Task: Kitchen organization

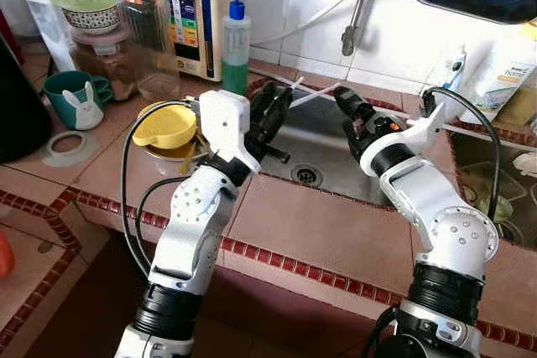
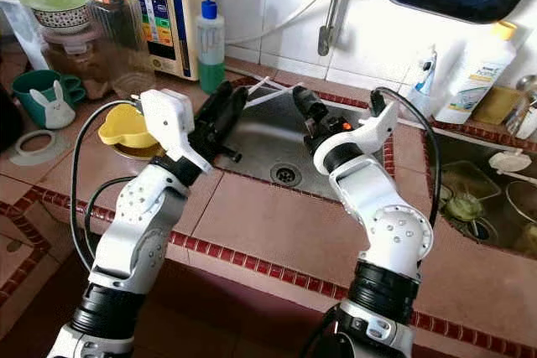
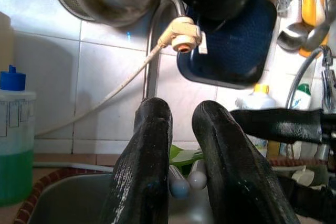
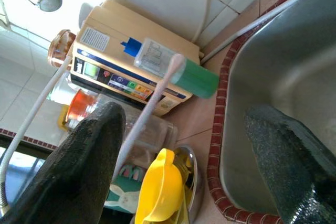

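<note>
Both arms reach forward over the steel sink [image 1: 323, 136] set into the tiled counter [image 1: 319, 224]. The left gripper [image 1: 270, 115] sits over the sink's left rim; in the left wrist view its two black fingers [image 3: 142, 166] stand close together with only a narrow gap, gripping two white chopsticks. The right gripper [image 1: 352, 105] hangs over the sink's back right part, and the right wrist view shows its fingers [image 4: 86, 166] spread wide apart with nothing between them. The two white chopsticks [image 1: 306, 91] are held up over the sink, their rounded ends visible between the left fingers in the left wrist view. The drain [image 1: 307, 175] sits near the front of the basin. On the counter just left of the sink, a yellow bowl [image 1: 166, 126] rests on a metal dish. Behind it, at the back edge, stand a green soap bottle [image 1: 235, 48] with a blue cap, a cream water purifier [image 1: 191, 6], and a clear jar [image 1: 143, 18] with an orange lid. Further left is a green mug [image 1: 74, 98] with a white rabbit figure. A tap [image 1: 362, 2] hangs from the tiled wall above the sink. A white detergent bottle [image 2: 474, 64] stands at the back right of the counter.
</note>
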{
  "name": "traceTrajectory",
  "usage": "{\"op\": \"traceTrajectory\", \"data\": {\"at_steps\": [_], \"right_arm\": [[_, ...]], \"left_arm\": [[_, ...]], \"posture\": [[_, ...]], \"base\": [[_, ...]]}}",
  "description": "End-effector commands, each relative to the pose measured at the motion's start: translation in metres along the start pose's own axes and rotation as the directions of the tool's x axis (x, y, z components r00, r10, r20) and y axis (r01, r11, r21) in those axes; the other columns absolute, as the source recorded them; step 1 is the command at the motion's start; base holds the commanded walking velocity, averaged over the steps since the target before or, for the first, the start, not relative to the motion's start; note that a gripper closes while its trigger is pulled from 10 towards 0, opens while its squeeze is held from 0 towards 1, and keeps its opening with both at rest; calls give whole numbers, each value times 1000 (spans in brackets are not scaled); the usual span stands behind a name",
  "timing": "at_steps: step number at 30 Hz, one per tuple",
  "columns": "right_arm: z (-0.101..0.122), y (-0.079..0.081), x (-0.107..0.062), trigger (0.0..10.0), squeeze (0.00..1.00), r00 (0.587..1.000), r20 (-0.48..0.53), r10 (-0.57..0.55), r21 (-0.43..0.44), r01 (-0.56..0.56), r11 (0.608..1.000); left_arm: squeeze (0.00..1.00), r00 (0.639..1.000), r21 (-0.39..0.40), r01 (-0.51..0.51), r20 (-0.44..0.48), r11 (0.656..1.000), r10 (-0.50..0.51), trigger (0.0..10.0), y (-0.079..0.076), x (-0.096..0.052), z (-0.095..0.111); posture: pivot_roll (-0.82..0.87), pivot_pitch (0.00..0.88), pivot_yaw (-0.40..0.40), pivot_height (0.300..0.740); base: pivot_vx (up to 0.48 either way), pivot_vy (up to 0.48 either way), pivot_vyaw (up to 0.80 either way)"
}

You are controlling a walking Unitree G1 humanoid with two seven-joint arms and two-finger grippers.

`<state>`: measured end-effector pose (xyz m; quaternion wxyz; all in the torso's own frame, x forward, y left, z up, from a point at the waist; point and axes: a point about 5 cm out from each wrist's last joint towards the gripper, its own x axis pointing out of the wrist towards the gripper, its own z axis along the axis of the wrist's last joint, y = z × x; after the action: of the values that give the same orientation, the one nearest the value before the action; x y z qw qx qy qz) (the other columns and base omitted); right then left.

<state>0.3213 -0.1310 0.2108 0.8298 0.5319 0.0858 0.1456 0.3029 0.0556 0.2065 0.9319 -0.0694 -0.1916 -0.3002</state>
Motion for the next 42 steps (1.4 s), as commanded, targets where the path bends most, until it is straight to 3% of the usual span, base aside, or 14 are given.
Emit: {"op": "traceTrajectory", "data": {"at_steps": [1, 7, 18, 19, 20, 27, 37, 42], "right_arm": [[-13, 18, 8, 10000, 0, 997, -44, 60, 41, -59, 997], [-19, 19, 10, 10000, 0, 995, -83, 60, 19, -59, 998], [-29, 5, 20, 10000, 0, 994, -103, 41, -11, -43, 999], [-29, 4, 20, 5961, 0, 994, -101, 43, -13, -44, 999], [-28, 3, 22, 0, 0, 994, -94, 47, -17, -48, 999], [-29, -3, 29, 0, 0, 997, -72, 31, -11, -32, 999], [-37, -22, 22, 0, 0, 997, -68, -38, 0, 38, 999], [-38, -23, 21, 0, 0, 996, -72, -44, 13, 45, 999]], "left_arm": [[0, 1000, 18, 25, -8, 1000, -25, 10000, -4, 0, -3], [0, 1000, 22, 28, -10, 999, -28, 10000, -6, -1, -6], [0, 998, 24, 59, -28, 998, -58, 10000, -13, -6, -12], [0, 998, 24, 59, -29, 998, -58, 10000, -13, -7, -13], [0, 998, 23, 58, -32, 998, -57, 10000, -13, -9, -14], [0, 997, 27, 39, -73, 999, -37, 10000, -7, -21, -26], [0, 997, 46, 11, -80, 999, -8, 10000, -2, -24, -30], [0, 997, 64, -6, -74, 998, 10, 10000, 0, -21, -30]], "posture": [[148, 0, -79, 740], [151, 0, -82, 740], [171, 0, -90, 740], [174, 0, -91, 740], [180, 0, -90, 740], [184, 0, -90, 740], [181, 0, -93, 740], [177, 0, -89, 740]], "base": [[0, 0, 0], [0, 0, 0], [0, 0, 0], [0, 0, 0], [0, 0, 0], [0, 0, 0], [0, 0, 0], [0, 0, 0]]}}
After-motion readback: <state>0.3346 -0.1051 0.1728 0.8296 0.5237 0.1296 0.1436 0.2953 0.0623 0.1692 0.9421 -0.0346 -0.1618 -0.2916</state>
